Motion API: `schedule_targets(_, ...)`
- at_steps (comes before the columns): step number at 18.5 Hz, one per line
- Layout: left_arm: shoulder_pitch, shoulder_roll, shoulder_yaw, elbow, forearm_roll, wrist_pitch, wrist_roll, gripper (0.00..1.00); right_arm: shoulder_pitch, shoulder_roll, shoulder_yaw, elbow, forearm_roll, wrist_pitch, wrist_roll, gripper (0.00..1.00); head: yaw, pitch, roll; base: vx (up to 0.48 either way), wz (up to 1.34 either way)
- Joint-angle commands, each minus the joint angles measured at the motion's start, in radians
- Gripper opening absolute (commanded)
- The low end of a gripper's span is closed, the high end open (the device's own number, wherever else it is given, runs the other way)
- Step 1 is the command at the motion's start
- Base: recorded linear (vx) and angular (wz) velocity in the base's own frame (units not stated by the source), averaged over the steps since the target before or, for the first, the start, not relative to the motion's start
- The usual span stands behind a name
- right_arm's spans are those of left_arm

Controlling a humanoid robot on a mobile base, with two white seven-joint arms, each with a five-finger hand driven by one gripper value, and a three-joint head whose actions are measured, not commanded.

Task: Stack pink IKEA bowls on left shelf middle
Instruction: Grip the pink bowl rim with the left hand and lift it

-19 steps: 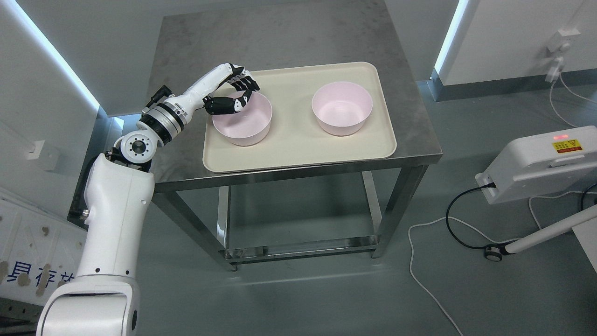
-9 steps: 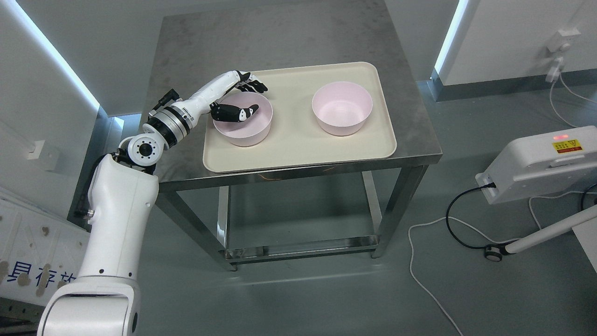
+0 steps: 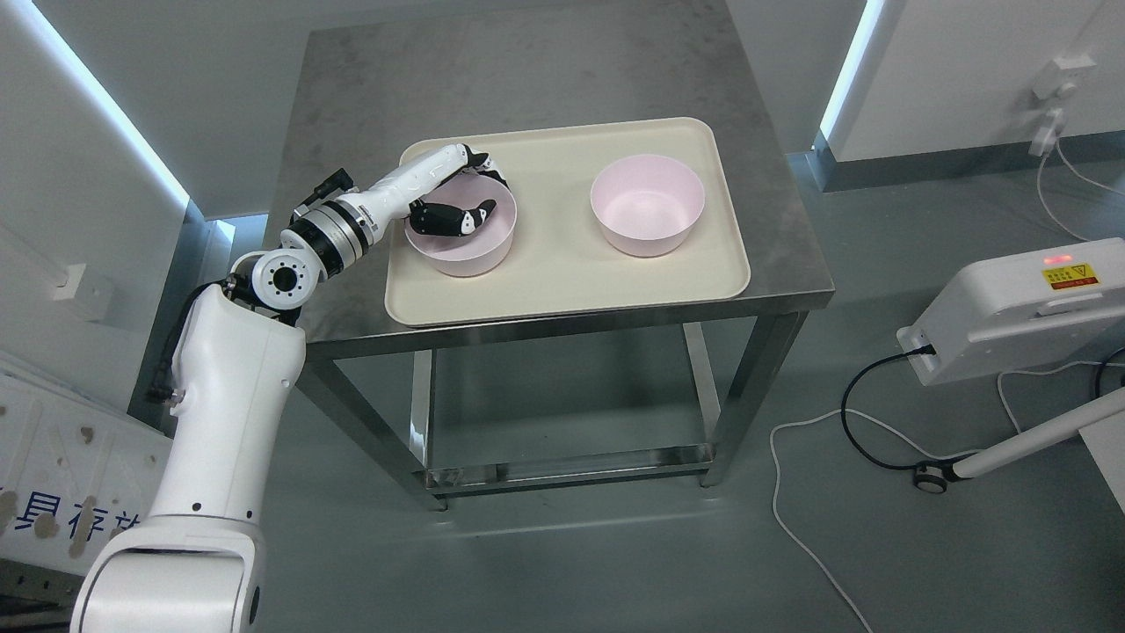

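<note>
Two pink bowls stand on a beige tray [image 3: 562, 272] on the steel table [image 3: 527, 79]. My left hand [image 3: 489, 188] is at the far rim of the left pink bowl [image 3: 475, 251]. Its thumb lies inside the bowl and its fingers [image 3: 482, 162] curl down over the outside of the rim, so the hand is shut on that rim. The bowl still rests on the tray. About a bowl's width to the right, the right pink bowl [image 3: 648, 204] stands upright and untouched. My right arm does not show.
A white device [image 3: 1019, 303] sits on the floor at the right, with cables [image 3: 809, 492] trailing toward the table legs. Walls close in on the table's left and back. The table has a low crossbar [image 3: 562, 466] underneath.
My left hand has dropped onto the left bowl's rim: the thumb went inside and the fingers closed over the outside. The whole picture has shifted slightly to the right.
</note>
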Motion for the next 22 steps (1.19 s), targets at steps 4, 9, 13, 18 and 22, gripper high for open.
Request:
schedule_targets(4, -0.039, -0.023, 0.057, -0.001, 0.004, -0.021, -0.019, 0.00, 0.000, -0.017, -0.005, -0.017, -0.002, 0.000, 0.000, 1.00, 0.0000, 0.000, 0.000, 0.000, 0.00)
schedule_targets(9, -0.100, -0.029, 0.092, -0.010, 0.013, -0.023, -0.050, 0.00, 0.000, -0.017, -0.005, -0.017, -0.002, 0.000, 0.000, 1.00, 0.0000, 0.000, 0.000, 0.000, 0.00)
schedule_targets(13, -0.096, -0.021, 0.089, -0.011, 0.013, -0.028, -0.068, 0.01, 0.000, -0.017, -0.005, -0.017, -0.002, 0.000, 0.000, 1.00, 0.0000, 0.000, 0.000, 0.000, 0.00)
schedule_targets(18, -0.088, -0.007, 0.083, -0.010, 0.004, -0.049, -0.063, 0.40, 0.000, -0.017, -0.005, -0.017, -0.002, 0.000, 0.000, 1.00, 0.0000, 0.000, 0.000, 0.000, 0.00)
schedule_targets(22, -0.077, 0.011, 0.074, -0.010, 0.004, -0.049, -0.074, 0.58, 0.000, -0.017, -0.005, -0.017, -0.002, 0.000, 0.000, 1.00, 0.0000, 0.000, 0.000, 0.000, 0.00)
